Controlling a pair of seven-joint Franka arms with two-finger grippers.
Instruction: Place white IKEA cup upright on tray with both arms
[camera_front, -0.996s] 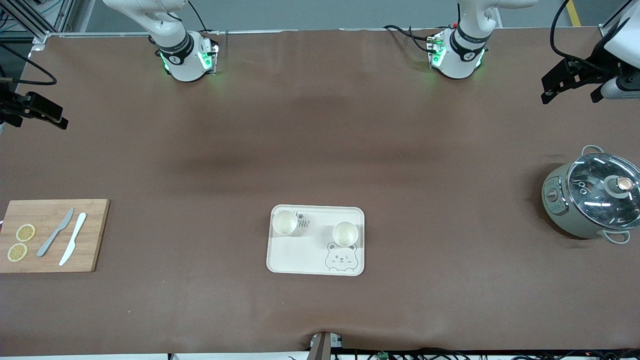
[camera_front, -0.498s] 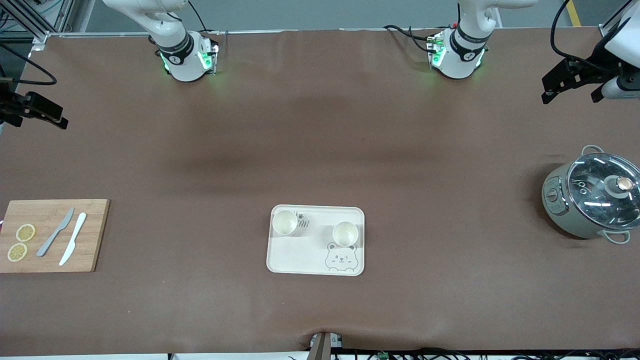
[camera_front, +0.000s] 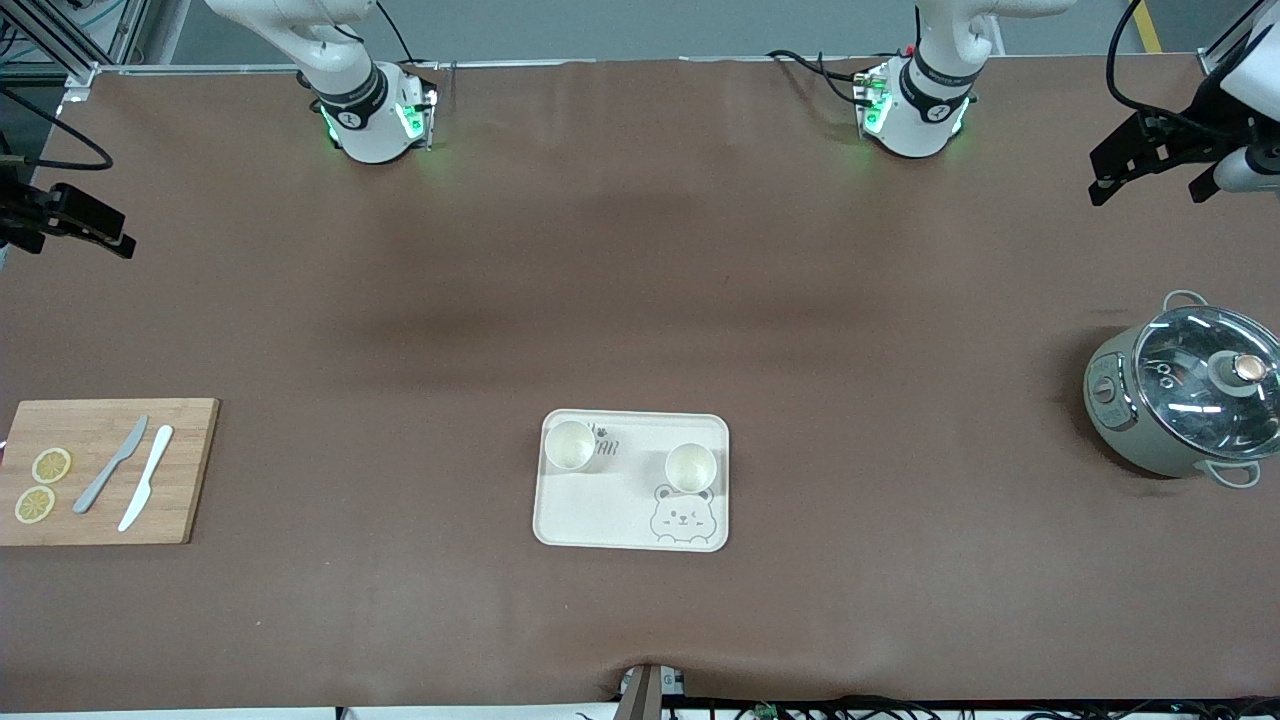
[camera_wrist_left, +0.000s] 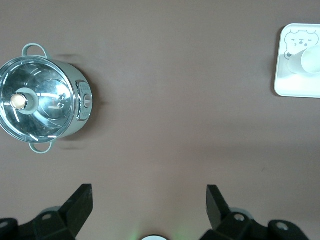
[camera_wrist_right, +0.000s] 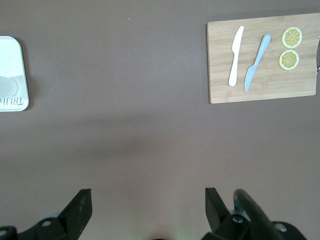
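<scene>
A wide brown-covered table (camera_front: 640, 300) fills the scene, and near its front edge, midway between the two ends, sits the cream rectangular tray with rounded corners and a cartoon bear face (camera_front: 600, 515). Two small white round cups already stand upright on it, mouths up: one white cup (camera_front: 570, 445) at the corner toward the right arm's end, the other white cup (camera_front: 690, 467) just above the bear print, the two well apart. By the look of them, these are light, rigid, smooth-walled pieces, likely slippery and chippable, so a pinch across the rim or around the wall would be the sensible hold, with a gentle squeeze. The left gripper (camera_wrist_left: 148, 202) hangs high over the left arm's end of the table, fingers spread wide and holding nothing, with the grey-green electric pot with a glass lid (camera_front: 1185, 395) below it. The right gripper (camera_wrist_right: 147, 204) hovers over the right arm's end, jaws likewise fully apart and empty, looking down toward the bamboo cutting board (camera_front: 190, 470) carrying a grey knife (camera_front: 110, 478), a white knife (camera_front: 146, 490) and two lemon slices (camera_front: 42, 485). Both arms appear parked; the placing looks done.
</scene>
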